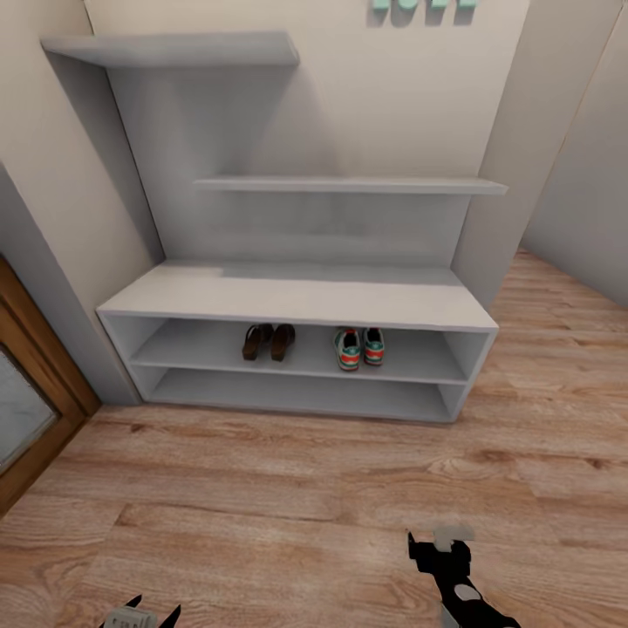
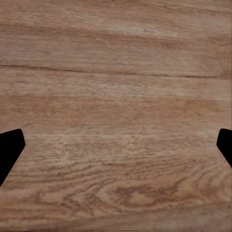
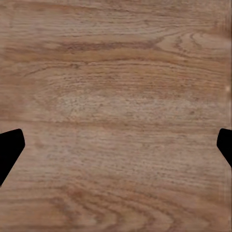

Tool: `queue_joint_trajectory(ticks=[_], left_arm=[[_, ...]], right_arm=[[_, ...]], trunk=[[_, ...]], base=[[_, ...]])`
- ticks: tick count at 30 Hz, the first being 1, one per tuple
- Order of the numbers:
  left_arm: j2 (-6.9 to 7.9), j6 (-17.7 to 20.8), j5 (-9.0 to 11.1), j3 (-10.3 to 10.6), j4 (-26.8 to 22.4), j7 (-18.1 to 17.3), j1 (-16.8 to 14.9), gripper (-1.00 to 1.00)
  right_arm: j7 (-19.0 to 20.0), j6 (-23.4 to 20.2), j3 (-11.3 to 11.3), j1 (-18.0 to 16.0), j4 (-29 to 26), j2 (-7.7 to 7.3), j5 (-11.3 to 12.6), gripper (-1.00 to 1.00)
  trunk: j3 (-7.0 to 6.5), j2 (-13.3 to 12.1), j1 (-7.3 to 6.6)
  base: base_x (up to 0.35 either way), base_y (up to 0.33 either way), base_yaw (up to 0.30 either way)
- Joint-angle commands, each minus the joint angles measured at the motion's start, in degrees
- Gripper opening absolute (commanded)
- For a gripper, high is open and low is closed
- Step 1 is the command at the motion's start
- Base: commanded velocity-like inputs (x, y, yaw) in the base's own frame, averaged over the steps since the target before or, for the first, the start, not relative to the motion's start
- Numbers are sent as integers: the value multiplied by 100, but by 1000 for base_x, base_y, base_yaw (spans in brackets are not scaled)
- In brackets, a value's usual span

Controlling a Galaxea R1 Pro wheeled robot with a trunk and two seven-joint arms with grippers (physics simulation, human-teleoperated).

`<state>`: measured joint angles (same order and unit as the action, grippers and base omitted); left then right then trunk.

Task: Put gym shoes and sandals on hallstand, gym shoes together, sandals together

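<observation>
The pale-grey hallstand (image 1: 296, 301) stands against the wall ahead. On its upper open shelf two brown sandals (image 1: 269, 341) lie side by side, left of centre. Right of them the two gym shoes (image 1: 358, 347) sit together, heels toward me. Over the wood-plank corridor floor (image 1: 288, 488) my left gripper (image 1: 144, 615) shows at the head view's lower edge and my right gripper (image 1: 439, 545) at the lower right. Both wrist views look straight at bare planks, with the left fingertips (image 2: 10, 147) and the right fingertips (image 3: 10, 147) spread wide, nothing between them.
Two stepped wall shelves (image 1: 349, 185) rise above the bench. A wooden door frame (image 1: 39, 384) borders the left side. A wall corner (image 1: 497, 201) stands right of the hallstand, with the corridor running on past it.
</observation>
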<state>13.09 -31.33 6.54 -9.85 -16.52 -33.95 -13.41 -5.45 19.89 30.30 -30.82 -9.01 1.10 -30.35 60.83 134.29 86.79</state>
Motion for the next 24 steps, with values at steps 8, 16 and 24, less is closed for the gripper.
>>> queue_joint_trajectory(ticks=[8, 16, 24], left_arm=[[0, 3, 90, -14, 169, 194, -4, 100], [-24, -4, 93, -4, 190, 745, -4, 100], [-51, -5, 93, -8, 197, 893, -4, 100]], right_arm=[[-26, 428, 29, 412, -4, -153, -74, 100], [-36, 464, 29, 663, 4, -179, -69, 100], [-43, 464, 28, 719, 16, -175, -68, 100]], trunk=[[-140, -320, -177], [-284, -641, -353], [-427, -962, -529]], base=[[0, 0, 0], [0, 0, 0], [0, 0, 0]])
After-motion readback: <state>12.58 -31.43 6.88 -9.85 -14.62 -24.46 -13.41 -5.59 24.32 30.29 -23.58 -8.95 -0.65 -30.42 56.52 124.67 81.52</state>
